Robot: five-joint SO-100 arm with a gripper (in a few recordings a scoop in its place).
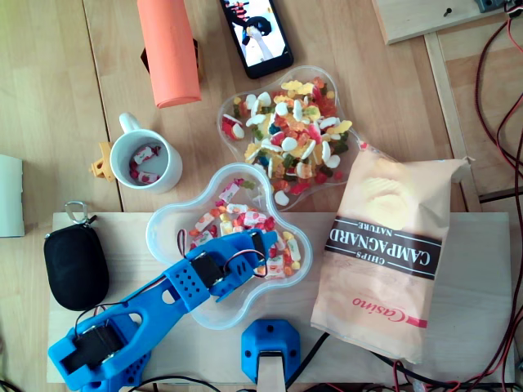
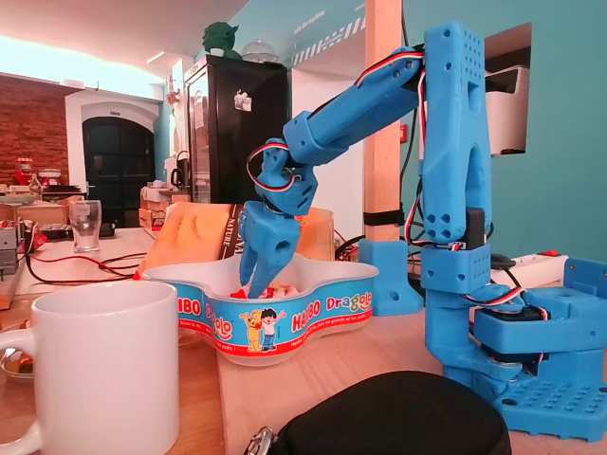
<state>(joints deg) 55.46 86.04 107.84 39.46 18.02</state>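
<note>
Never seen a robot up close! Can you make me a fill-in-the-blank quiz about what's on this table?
1. The gripper dips into a clear tub of wrapped sweets; the arm is coloured ____.
2. The mug left of the gummy bowl in the overhead view is ____.
3. The bag printed "Campagnard" holds ____.
4. The roll beside the phone is ____.

Missing words: blue; white; chips; orange.

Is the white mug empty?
No, a few wrapped sweets lie at the bottom of the white mug in the overhead view.
</note>
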